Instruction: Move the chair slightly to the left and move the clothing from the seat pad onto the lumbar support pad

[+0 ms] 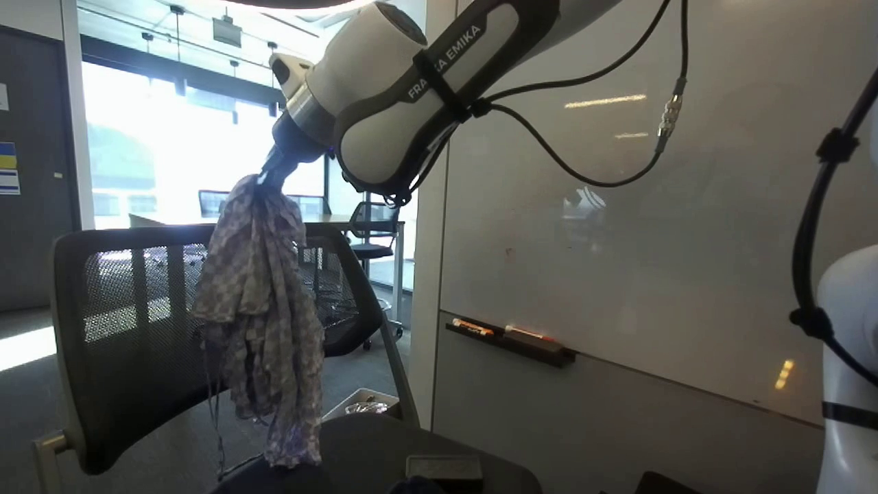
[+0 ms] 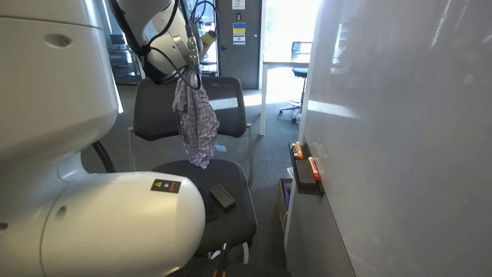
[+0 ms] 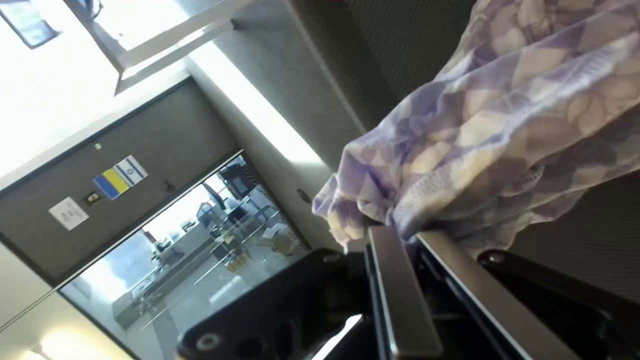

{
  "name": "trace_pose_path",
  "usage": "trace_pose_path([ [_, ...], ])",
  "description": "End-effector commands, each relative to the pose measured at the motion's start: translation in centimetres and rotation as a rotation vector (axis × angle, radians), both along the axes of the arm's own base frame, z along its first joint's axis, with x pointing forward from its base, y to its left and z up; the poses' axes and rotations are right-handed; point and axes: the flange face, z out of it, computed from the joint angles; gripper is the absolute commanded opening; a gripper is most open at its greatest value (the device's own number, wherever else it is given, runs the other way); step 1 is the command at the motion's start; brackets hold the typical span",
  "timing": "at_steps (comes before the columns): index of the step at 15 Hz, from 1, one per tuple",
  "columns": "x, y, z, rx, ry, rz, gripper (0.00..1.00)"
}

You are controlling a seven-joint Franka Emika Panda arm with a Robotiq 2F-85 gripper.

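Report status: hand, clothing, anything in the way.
Hand gripping clothing. It hangs before backrest, not yet laid on it. Dark block on seat, probably not in the way.

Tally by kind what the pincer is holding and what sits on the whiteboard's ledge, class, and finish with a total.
Clothing: 1
Markers: 3
Eraser: 1
Total: 5

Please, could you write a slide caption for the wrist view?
Patterned clothing held between the jaws, with a grey door in the background.
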Motion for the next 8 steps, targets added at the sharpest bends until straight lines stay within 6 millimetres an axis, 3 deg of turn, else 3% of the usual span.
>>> trace_pose_path([
  [1, 2.1, 3.6, 5.4, -0.017, -0.128, 0.012, 0.02],
  [4, 3.9, 7.6, 6.4, -0.059, -0.187, 0.011, 0.02],
  [6, 5.6, 10.1, 5.0, -0.092, -0.200, 0.015, 0.02],
  [8, 8.0, 10.7, 2.5, -0.126, -0.201, 0.012, 0.02],
])
